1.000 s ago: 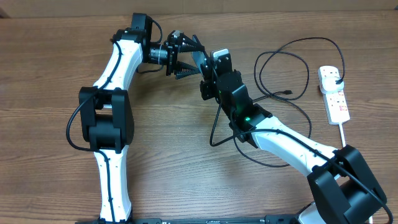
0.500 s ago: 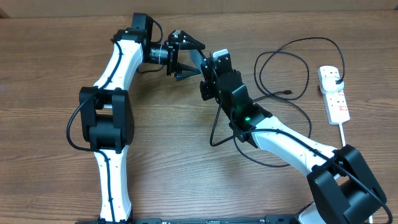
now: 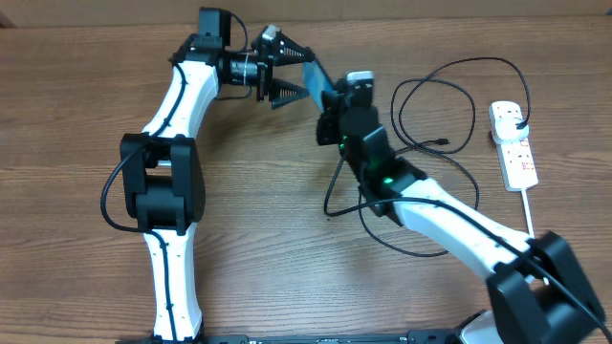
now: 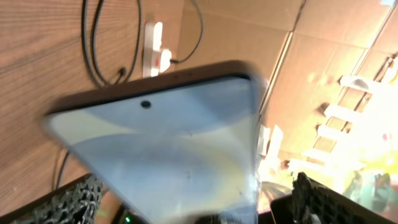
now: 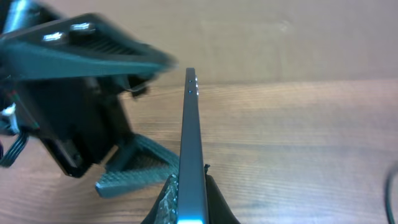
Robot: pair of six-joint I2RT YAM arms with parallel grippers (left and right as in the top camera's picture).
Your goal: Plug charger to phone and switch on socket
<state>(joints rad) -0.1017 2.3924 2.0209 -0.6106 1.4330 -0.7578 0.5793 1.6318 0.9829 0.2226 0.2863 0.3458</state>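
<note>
The phone (image 3: 322,77), with a light blue screen, is held off the table at the back, tilted. My right gripper (image 3: 337,97) is shut on its lower end. The right wrist view shows the phone (image 5: 191,118) edge-on, clamped between my right fingers (image 5: 191,190). My left gripper (image 3: 300,76) is open, its fingers on either side of the phone's upper end. In the left wrist view the screen (image 4: 174,137) fills the frame between my spread fingers (image 4: 196,202). The black charger cable (image 3: 435,105) lies looped at the right, its tip (image 3: 445,143) loose. Its plug sits in the white socket strip (image 3: 514,145).
The socket strip's thick white cord (image 3: 527,205) runs toward the front right. A black cable loop (image 3: 335,205) lies under my right arm. The strip (image 4: 153,56) and cable (image 4: 93,50) also show in the left wrist view. A cardboard wall stands behind the table.
The phone and my right gripper have moved toward the back and right. My left gripper has followed toward the back and has opened wider, letting go of the phone.
</note>
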